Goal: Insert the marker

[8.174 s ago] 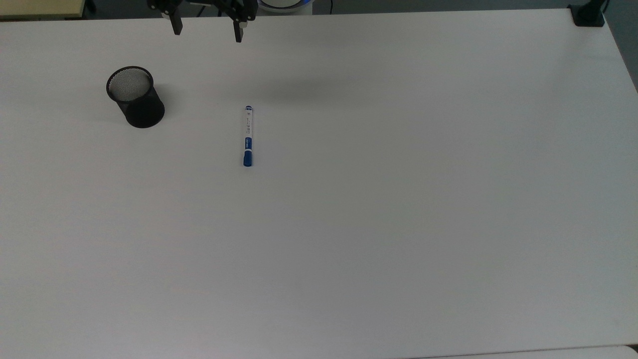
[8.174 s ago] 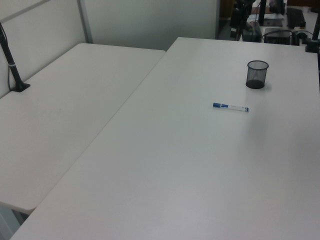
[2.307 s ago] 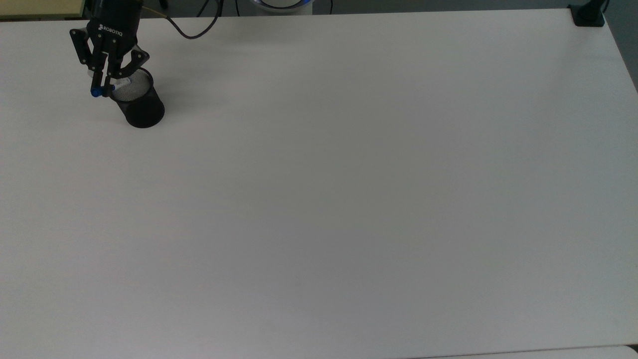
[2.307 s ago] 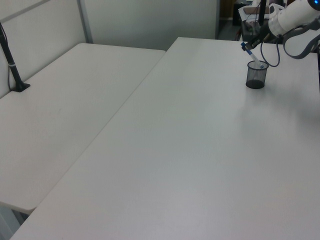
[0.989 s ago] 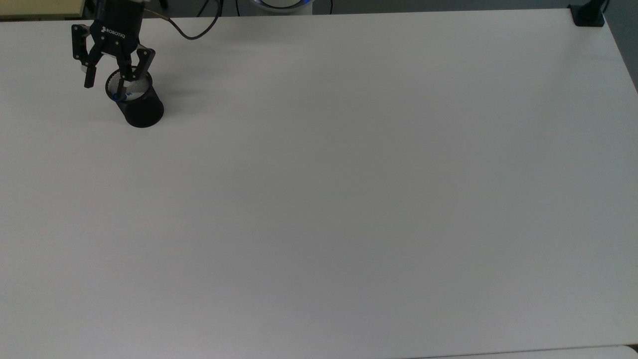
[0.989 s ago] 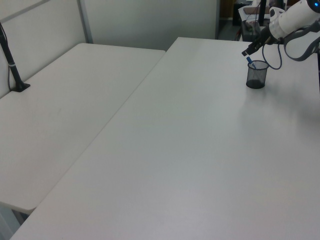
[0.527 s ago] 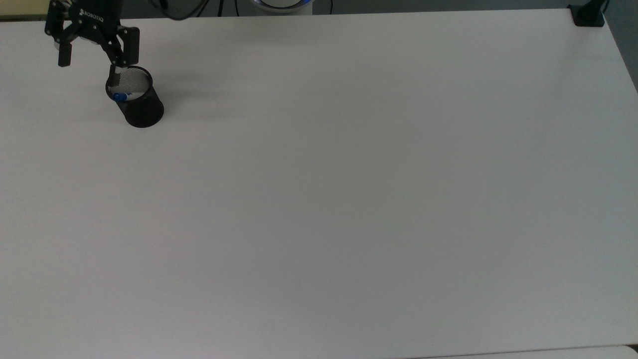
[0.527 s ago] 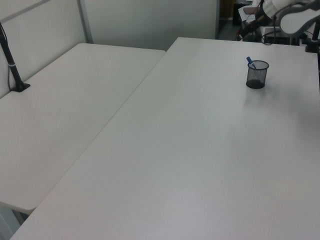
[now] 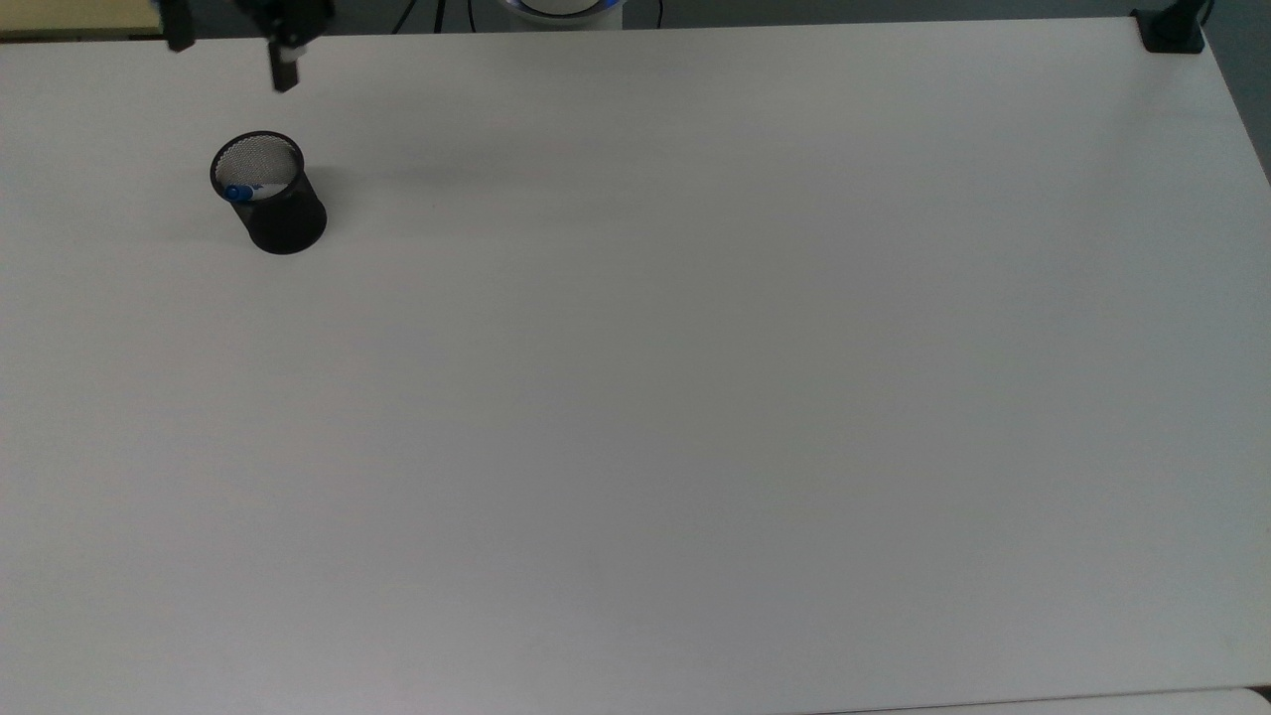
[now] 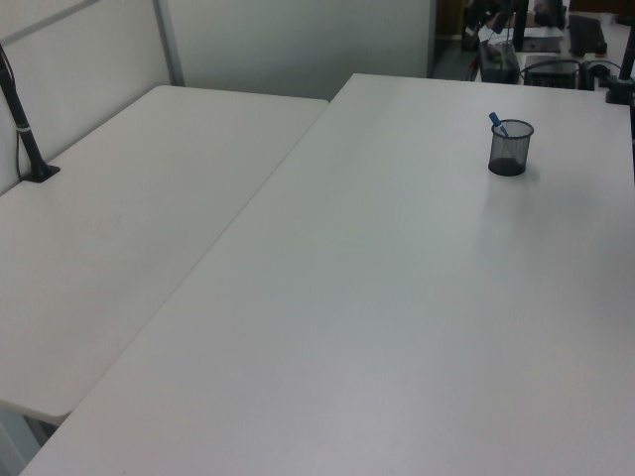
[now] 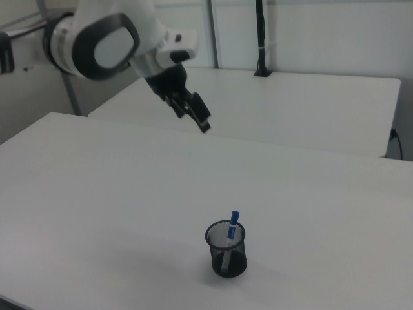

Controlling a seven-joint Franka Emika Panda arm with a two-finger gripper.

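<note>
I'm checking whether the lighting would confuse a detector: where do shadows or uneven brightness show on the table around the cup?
Top view: a faint soft shadow streak on the table to the top view's right of the mesh cup. Right view: a soft shadow hugs the cup's base. Left view: even light, faint sheen below the cup.

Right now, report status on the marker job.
Gripper open, raised clear. Blue-capped white marker standing in black mesh cup, blue end up. Nothing blocking.

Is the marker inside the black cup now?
Yes, inside. The marker stands leaning in the mesh cup, its blue end poking above the rim.
</note>
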